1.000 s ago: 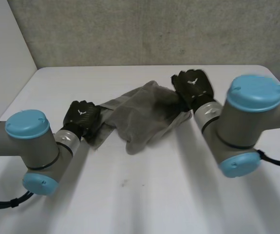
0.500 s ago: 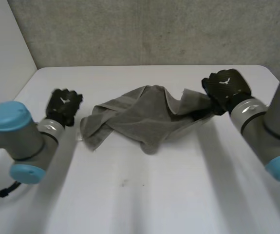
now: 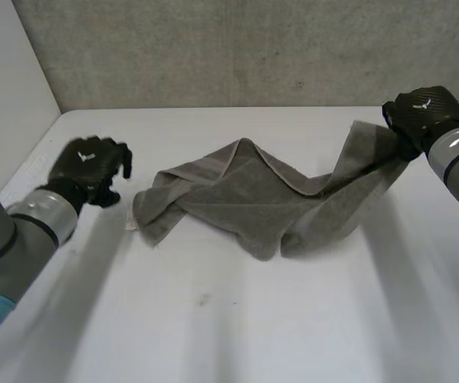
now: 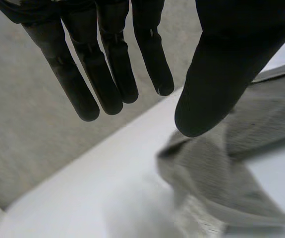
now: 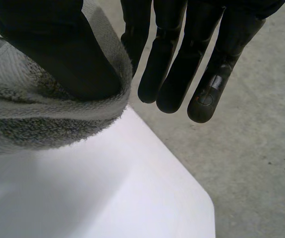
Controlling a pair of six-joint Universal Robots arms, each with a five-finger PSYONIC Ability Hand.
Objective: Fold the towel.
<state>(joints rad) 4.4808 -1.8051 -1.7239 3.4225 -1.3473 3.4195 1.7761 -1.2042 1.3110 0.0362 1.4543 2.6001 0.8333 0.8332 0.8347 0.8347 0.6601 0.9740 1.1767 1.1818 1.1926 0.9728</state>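
A grey towel [image 3: 253, 199] lies crumpled and stretched across the middle of the white table [image 3: 237, 319]. Its right corner rises off the table to my right hand [image 3: 421, 112] at the far right. In the right wrist view the towel's edge [image 5: 43, 119] wraps round the thumb of that hand [image 5: 48, 44], pinched there, while the other fingers stay straight. My left hand [image 3: 89, 167] hovers left of the towel's left end, apart from it. In the left wrist view its fingers [image 4: 107, 59] are straight and hold nothing, with the towel [image 4: 216, 168] beyond the thumb.
A grey wall stands behind the table and a white panel rises along its left side. The table's far right corner is rounded, just beyond my right hand, with grey floor past it.
My left hand has let go of the towel's left end and drawn back to the left. My right hand has moved right with its corner, stretching the towel out.
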